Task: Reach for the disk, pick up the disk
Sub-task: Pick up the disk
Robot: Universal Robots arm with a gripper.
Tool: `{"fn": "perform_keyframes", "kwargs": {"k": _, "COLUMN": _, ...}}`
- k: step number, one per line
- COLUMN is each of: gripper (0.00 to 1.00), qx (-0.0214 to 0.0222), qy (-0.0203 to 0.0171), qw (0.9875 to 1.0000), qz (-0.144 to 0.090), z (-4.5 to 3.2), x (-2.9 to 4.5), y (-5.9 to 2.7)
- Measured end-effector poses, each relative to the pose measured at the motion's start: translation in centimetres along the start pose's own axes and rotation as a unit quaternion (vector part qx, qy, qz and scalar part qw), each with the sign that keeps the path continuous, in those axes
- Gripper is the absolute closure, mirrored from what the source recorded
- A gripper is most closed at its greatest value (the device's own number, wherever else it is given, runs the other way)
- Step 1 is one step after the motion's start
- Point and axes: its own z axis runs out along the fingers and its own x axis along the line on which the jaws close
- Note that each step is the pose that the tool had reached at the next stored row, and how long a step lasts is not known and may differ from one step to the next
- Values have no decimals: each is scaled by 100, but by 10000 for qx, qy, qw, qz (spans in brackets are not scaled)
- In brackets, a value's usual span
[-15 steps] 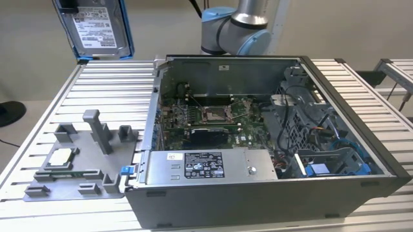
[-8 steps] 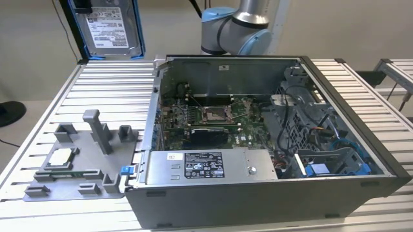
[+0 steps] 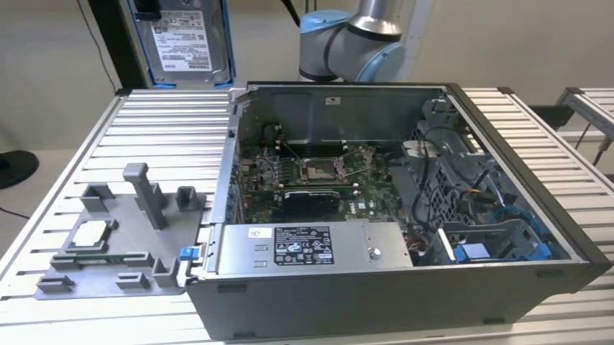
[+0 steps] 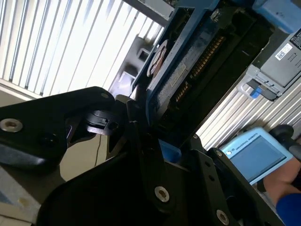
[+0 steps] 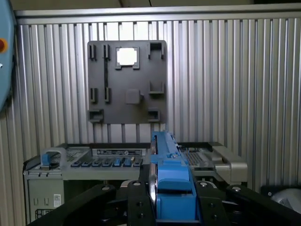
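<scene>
The disk (image 3: 187, 39), a silver drive with a white label and a blue bracket, hangs upright in the air above the table's back corner, at the exterior view's left. In the first wrist view the disk (image 5: 165, 165) shows edge-on, blue bracket toward the camera, with my gripper (image 5: 169, 200) shut on it between black fingers. The second wrist view shows the disk's circuit-board face (image 4: 188, 70) rising out of my gripper (image 4: 155, 136). The grey arm (image 3: 350, 43) stands behind the computer case.
An open computer case (image 3: 384, 302) sits on the slatted table (image 3: 163, 129), with a grey labelled box (image 3: 302, 248) inside. A grey tray (image 3: 96, 277) holding a small silver chip (image 3: 91, 231) lies beside it. A hand holds a blue pendant (image 4: 258, 155).
</scene>
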Motion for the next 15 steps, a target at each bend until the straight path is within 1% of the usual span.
{"fn": "perform_keyframes", "kwargs": {"k": 15, "gripper": 100, "qx": 0, "qy": 0, "qw": 10000, "qz": 0, "z": -2, "x": -22, "y": -530}}
